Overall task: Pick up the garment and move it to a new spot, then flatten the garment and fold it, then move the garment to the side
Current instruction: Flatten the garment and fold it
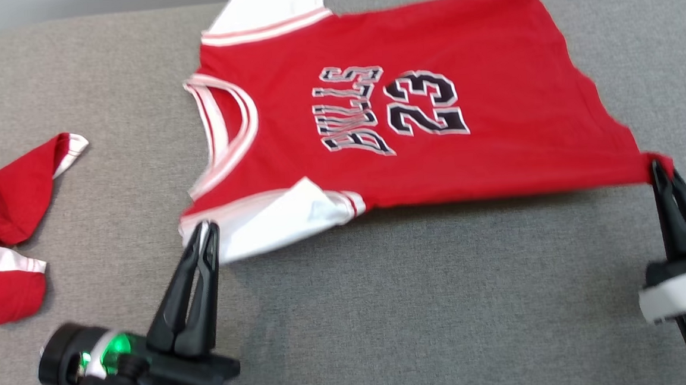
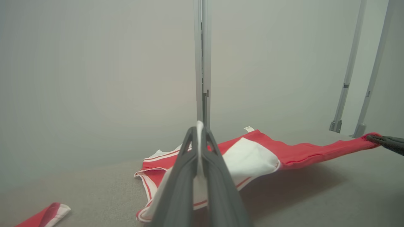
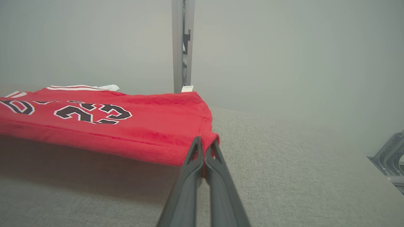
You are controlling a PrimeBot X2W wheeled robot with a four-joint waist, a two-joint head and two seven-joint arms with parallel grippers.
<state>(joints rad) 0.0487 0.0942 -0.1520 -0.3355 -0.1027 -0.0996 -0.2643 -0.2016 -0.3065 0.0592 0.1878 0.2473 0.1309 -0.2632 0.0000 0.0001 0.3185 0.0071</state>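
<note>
The garment [image 1: 422, 116] is a red basketball jersey with white sleeves, white trim and black lettering, spread face up across the grey table [image 1: 421, 307], collar to the left. My left gripper [image 1: 205, 230] is shut on its near white sleeve. My right gripper [image 1: 658, 168] is shut on the near hem corner. The near edge of the jersey [image 3: 104, 126] hangs stretched a little above the cloth, casting a shadow. In the left wrist view white fabric [image 2: 199, 148] sits pinched between the fingers [image 2: 180, 183], and the right gripper [image 2: 375, 138] holds the near hem corner.
A second red piece of clothing [image 1: 6, 237] with white stripes lies crumpled at the table's left edge. A metal post [image 2: 202, 63] stands behind the table, and more frame legs [image 2: 350, 94] rise at the back right.
</note>
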